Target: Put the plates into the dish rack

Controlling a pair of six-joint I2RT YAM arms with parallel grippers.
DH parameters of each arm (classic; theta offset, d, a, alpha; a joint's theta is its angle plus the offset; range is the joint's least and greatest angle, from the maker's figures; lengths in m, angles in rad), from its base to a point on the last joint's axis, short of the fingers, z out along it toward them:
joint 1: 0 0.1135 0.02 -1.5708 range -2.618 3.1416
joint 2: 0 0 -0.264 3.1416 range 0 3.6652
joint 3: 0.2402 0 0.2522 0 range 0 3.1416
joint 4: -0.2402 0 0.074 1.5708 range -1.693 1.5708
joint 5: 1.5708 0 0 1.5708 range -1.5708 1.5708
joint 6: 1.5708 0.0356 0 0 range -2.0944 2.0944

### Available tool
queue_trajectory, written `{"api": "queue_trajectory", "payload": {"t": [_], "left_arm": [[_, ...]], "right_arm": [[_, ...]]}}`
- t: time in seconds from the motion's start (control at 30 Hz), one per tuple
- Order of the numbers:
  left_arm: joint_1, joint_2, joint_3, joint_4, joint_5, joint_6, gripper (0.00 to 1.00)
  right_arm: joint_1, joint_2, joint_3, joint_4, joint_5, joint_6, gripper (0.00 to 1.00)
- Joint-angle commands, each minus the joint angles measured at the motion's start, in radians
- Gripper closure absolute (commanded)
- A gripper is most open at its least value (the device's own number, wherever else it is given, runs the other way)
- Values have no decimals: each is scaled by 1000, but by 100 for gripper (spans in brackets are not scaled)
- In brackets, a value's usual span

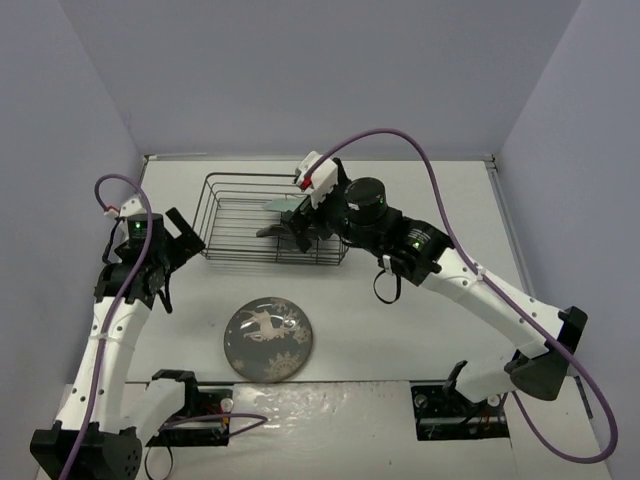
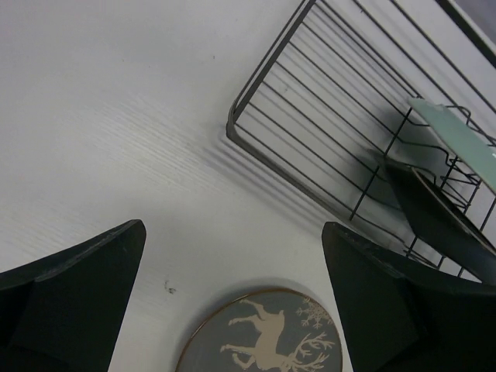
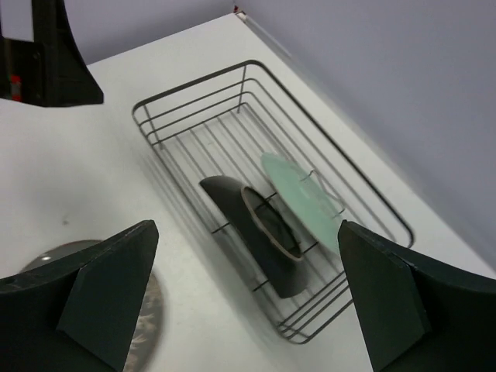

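Observation:
The black wire dish rack [image 1: 232,222] stands at the back middle of the table. The pale mint-green plate [image 1: 283,203] and the dark teal plate [image 1: 281,230] stand on edge in its right end. The dark grey deer plate [image 1: 268,340] lies flat on the table in front of the rack. My right gripper [image 1: 303,236] is open and empty, above the rack's right end, over the teal plate [image 3: 260,229]. My left gripper [image 1: 182,240] is open and empty, left of the rack. The deer plate [image 2: 263,333] lies below and to the right of its fingers.
Purple walls close in the table on the left, back and right. The left arm's wrist [image 3: 46,54] shows at the top left of the right wrist view. The rack's left part [image 2: 310,101] holds no plates. Cables loop above both arms.

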Motion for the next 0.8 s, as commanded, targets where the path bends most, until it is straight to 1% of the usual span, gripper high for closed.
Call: {"api": "queue_trajectory", "payload": {"t": [0.0,0.07,0.1,0.17,0.23,0.33,0.4,0.43,0.53,0.57,0.67,0.73,0.77], "left_arm": [[-7,-120,-84,-27,31,-96,3],[-8,-170,-136,-29,56,-112,3],[-8,-197,-162,-36,68,-130,3],[-9,-259,-194,-46,101,-132,3],[-12,-309,-220,-84,110,-129,3],[-11,-428,-273,-133,110,-123,3],[-13,-477,-292,-144,123,-123,3],[-14,-521,-318,-149,131,-131,3],[-14,-567,-381,-87,241,-163,3],[-14,-570,-409,-77,252,-165,3],[-14,-538,-437,-74,255,-169,3],[-14,-521,-464,-25,279,-172,3],[-16,-511,-476,-8,293,-171,3]], "right_arm": [[114,-86,-85,-33,189,288,0],[152,-100,-135,-61,214,340,0],[168,-108,-164,-83,219,392,0],[198,-130,-260,-88,214,447,0],[231,-143,-322,-96,208,511,0],[246,-142,-435,-83,134,582,0],[246,-132,-473,-52,109,616,0],[247,-119,-530,-3,70,637,0],[243,-80,-616,148,-10,657,0],[236,-51,-625,170,-38,663,0],[216,5,-658,256,-57,686,0],[157,45,-694,331,-114,716,0],[115,69,-722,395,-177,743,1]]}}
